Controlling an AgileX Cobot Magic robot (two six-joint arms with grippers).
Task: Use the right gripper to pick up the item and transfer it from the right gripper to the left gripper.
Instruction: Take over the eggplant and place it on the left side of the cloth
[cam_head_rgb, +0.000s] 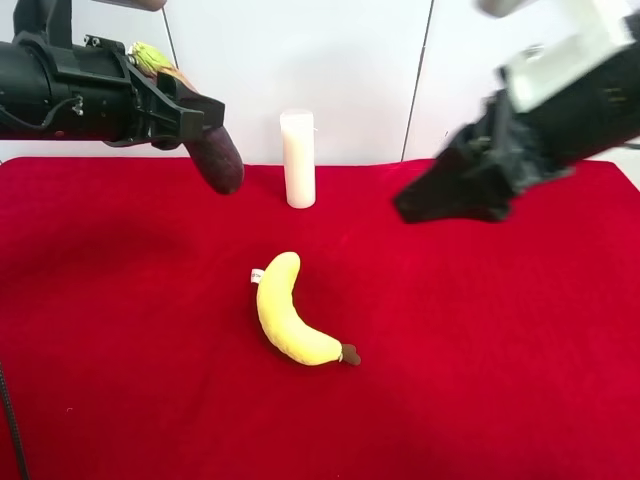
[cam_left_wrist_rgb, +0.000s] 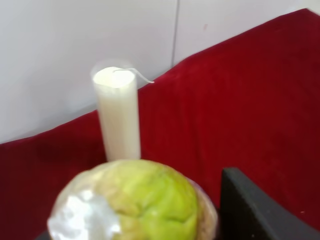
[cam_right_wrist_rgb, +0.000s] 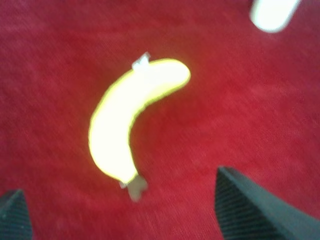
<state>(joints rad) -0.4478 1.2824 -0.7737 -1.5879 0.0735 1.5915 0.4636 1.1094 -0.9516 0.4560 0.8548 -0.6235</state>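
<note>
The item, a dark purple toy eggplant (cam_head_rgb: 216, 156) with a yellow-green stem end (cam_left_wrist_rgb: 135, 205), hangs above the red cloth at the back left. The left gripper (cam_head_rgb: 205, 118), on the all-black arm, is shut on its upper part. In the left wrist view the stem end fills the space beside one black finger (cam_left_wrist_rgb: 260, 210). The right gripper (cam_head_rgb: 432, 205), on the arm with the white bracket, hovers at the right above the cloth, apart from the item. Its fingers (cam_right_wrist_rgb: 250, 210) stand open with nothing between them.
A yellow plush banana (cam_head_rgb: 290, 312) (cam_right_wrist_rgb: 130, 120) lies mid-cloth, below the right gripper's view. A white pillar candle (cam_head_rgb: 298, 158) (cam_left_wrist_rgb: 119, 115) stands upright at the back, just right of the held eggplant. The red cloth (cam_head_rgb: 500, 350) covers the table; a white wall is behind.
</note>
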